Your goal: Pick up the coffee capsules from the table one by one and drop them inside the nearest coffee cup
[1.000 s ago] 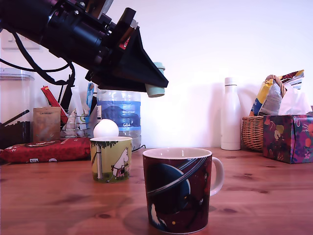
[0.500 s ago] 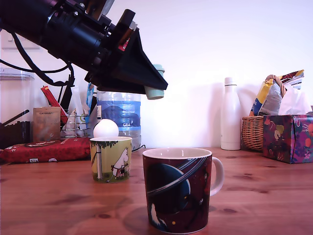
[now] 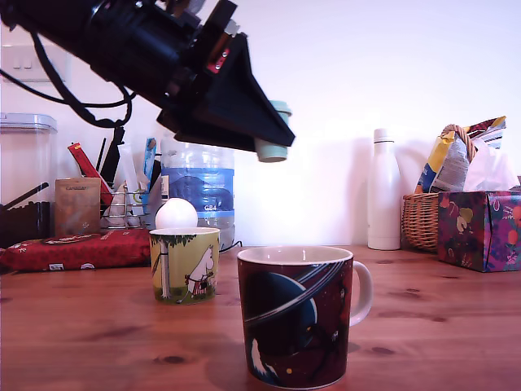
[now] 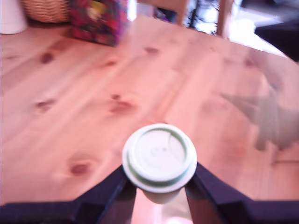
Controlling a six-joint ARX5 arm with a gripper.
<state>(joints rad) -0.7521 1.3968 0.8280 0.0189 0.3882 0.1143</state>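
Observation:
My gripper (image 3: 273, 134) hangs high over the table (image 3: 423, 326), shut on a pale mint-green coffee capsule (image 3: 273, 145) that sticks out past the black fingertips. In the wrist view the capsule (image 4: 159, 158) shows its round flanged face, pinched between the two dark fingers (image 4: 100, 193). The dark maroon-and-navy coffee cup (image 3: 297, 316) with a ringed planet and a white handle stands near the front of the table, below the gripper and a little toward the exterior view's right. I see nothing of what is inside it.
A smaller yellow-green cartoon cup (image 3: 185, 263) with a white ball (image 3: 176, 214) behind it stands to the exterior view's left of the mug. Behind are a water bottle (image 3: 198, 191), a white bottle (image 3: 383, 191), a wicker basket (image 3: 421, 220), a patterned tissue box (image 3: 479, 228) and a red packet (image 3: 77, 248).
The arm with the capsule has moved slightly toward the exterior view's right; the capsule stays held. The cups have not moved.

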